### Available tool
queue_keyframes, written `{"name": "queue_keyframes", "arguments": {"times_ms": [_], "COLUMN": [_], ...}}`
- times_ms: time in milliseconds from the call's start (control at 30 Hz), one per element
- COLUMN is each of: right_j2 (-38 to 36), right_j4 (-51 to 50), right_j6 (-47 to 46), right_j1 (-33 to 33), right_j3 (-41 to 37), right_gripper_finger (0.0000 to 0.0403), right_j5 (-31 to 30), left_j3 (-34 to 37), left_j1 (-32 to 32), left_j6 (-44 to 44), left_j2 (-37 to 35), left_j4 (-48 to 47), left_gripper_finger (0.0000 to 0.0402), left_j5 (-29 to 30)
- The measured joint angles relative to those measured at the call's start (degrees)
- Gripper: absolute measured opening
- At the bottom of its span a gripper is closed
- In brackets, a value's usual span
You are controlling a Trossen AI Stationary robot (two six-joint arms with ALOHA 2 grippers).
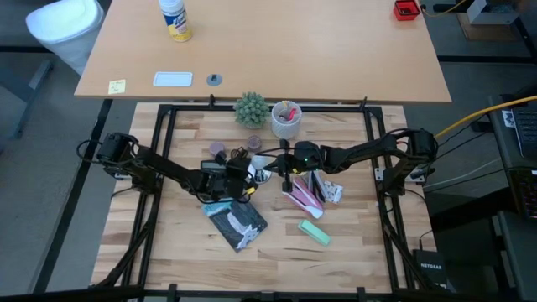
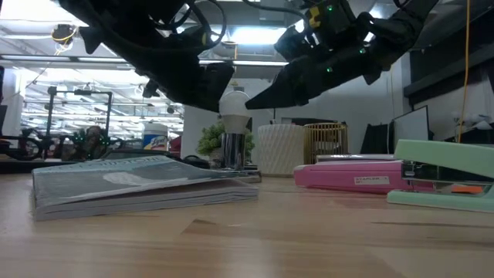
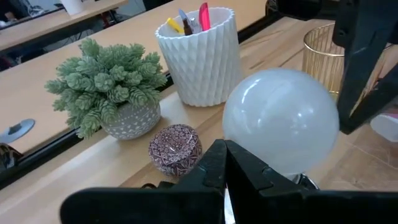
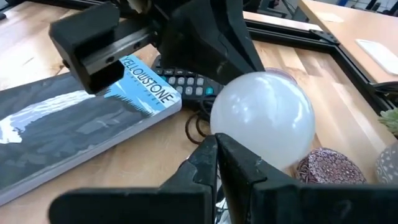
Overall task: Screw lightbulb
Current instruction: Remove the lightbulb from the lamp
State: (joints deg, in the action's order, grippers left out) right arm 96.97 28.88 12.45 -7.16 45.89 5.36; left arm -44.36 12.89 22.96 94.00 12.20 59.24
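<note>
High view shows the wooden tabletop (image 1: 185,260) with both dark arms reaching in toward its middle, the left arm from the left edge and the right arm from the right edge. A Yellowstone book (image 1: 237,223) lies flat near the middle, on the near side of the left arm's wrist. To the right lie a pink stapler (image 1: 302,198) and, nearer, a mint green stapler (image 1: 314,231). At the far edge stand a white ribbed pen cup (image 1: 286,120) and, just left of it, a small green potted plant (image 1: 251,108).

From the low view, the lightbulb (image 2: 235,103) stands upright at the middle of the tabletop, globe up, on a shiny metal socket (image 2: 233,150), with the two arms meeting above it. The left pincer (image 3: 225,163) is fully closed with nothing between its tips, which sit just beside the bulb's lower side. The right pincer (image 4: 216,157) is also practically closed and holds nothing, its tips close against the globe on the opposite side; whether they touch it I cannot tell. A small patterned maroon bowl (image 3: 175,149) sits on the far side of the bulb, near the plant. A dark calculator (image 4: 186,81) lies beside the book, partly under the left arm.
</note>
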Motion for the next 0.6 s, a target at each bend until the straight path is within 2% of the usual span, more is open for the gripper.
{"name": "queue_keyframes", "arguments": {"times_ms": [133, 300, 433, 600], "right_j2": [0.0, 0.0, 0.3, 0.2], "right_j4": [0.1, 0.0, 0.1, 0.3], "right_j6": [0.0, 0.0, 0.0, 0.0], "right_j1": [0.0, -0.1, -0.5, -1.4], "right_j3": [0.0, -0.1, 0.0, 0.0], "right_gripper_finger": [0.002, 0.002, 0.002, 0.002], "right_j5": [-0.9, -5.8, -11.7, -12.3], "left_j3": [0.0, 0.0, -0.3, -0.2], "left_j1": [0.6, 1.6, 3.1, 4.4], "left_j6": [1.2, 2.2, 2.4, 3.0], "left_j2": [0.0, 0.0, 0.0, 0.0], "left_j4": [0.0, -0.1, 1.5, 1.3], "left_gripper_finger": [0.0, 0.0, 0.0, 0.0], "left_j5": [0.0, 0.0, -4.6, -2.9]}}
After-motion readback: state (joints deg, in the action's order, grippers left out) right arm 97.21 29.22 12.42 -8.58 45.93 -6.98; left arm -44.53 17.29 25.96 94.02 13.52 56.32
